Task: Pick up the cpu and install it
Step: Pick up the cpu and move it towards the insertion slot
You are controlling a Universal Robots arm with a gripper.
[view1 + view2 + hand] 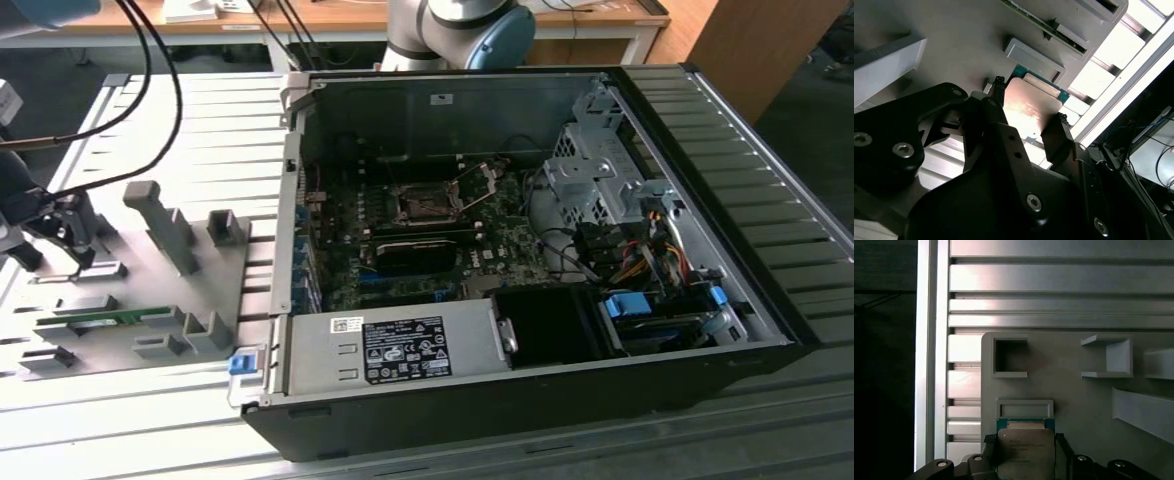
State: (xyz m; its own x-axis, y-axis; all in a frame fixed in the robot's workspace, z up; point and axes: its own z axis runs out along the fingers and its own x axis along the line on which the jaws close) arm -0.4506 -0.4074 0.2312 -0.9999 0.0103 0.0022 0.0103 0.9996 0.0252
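Second wrist view shows me the gripper (1029,102) clamped on the cpu (1030,111), a black finger (1002,116) against each of two opposite edges, its metal lid toward the camera. In the first wrist view the cpu (1025,455) sits by one edge of the grey plate (1074,405), just beside a small frame (1024,401) and near the corner pocket (1010,374); whether it is lifted I cannot tell. Exterior view puts the gripper (56,250) at the plate's edge on the exterior view's left, well apart from the open case (534,400).
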